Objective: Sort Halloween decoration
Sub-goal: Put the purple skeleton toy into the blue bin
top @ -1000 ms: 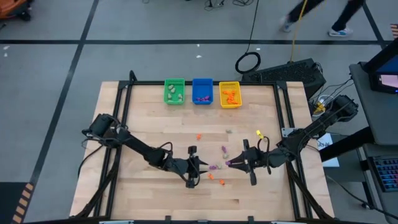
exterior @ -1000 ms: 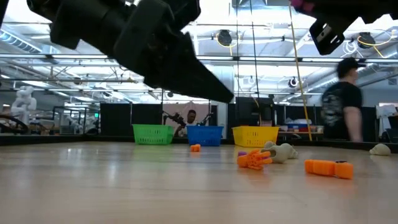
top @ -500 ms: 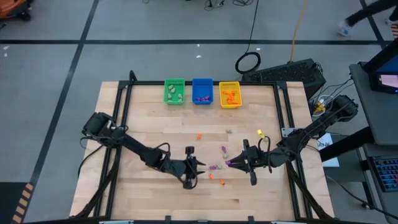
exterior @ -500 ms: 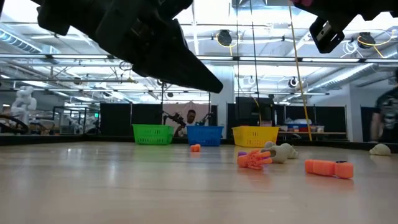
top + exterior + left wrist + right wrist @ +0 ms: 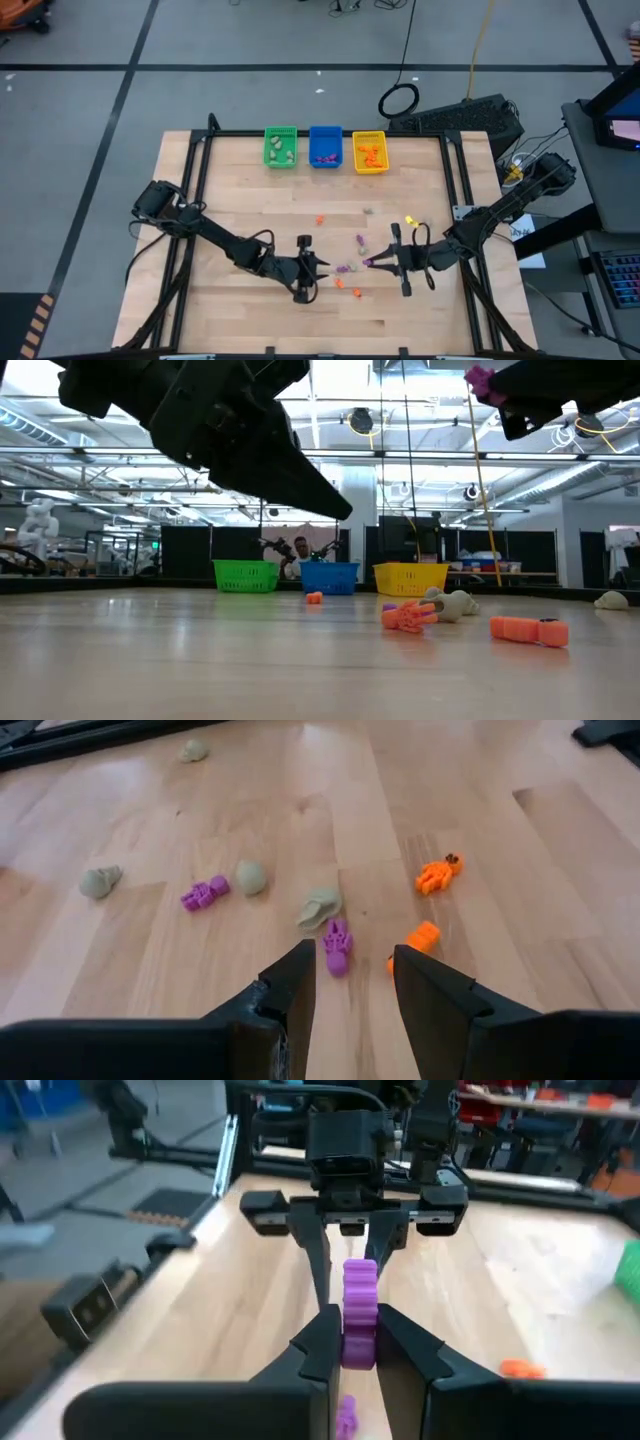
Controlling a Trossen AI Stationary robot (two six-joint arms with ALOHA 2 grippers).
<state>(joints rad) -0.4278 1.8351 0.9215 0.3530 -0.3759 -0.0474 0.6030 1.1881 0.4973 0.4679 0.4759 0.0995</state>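
Small Halloween trinkets lie loose on the wooden table between my two grippers: a purple one (image 5: 337, 942), two orange ones (image 5: 424, 935) (image 5: 438, 872) and beige ones (image 5: 320, 906). My left gripper (image 5: 352, 975) hovers open over them, the purple trinket just ahead of its fingertips and untouched. It also shows in the high view (image 5: 322, 268). My right gripper (image 5: 374, 262) faces it from the table's right, raised and shut on another purple trinket (image 5: 360, 1305). That trinket shows in the low view too (image 5: 480, 378). My right gripper pinches the purple trinket between its two fingertips (image 5: 325, 1342) at the trinket's nearer part (image 5: 358, 1345). The rest sticks out past the fingertips. The fingers lie almost level and point toward the table's left. The trinket is lifted well clear of the table.
At the far edge stand a green bin (image 5: 281, 147), a blue bin (image 5: 325, 146) and a yellow bin (image 5: 369, 152), each with trinkets inside. More trinkets lie toward the middle (image 5: 360, 240) (image 5: 320, 219). Black frame rails (image 5: 195, 180) run along the table's sides.
My right gripper has rolled about its own pointing line without shifting place, and the purple trinket between its fingers has turned with it, now showing at the top of the low view.
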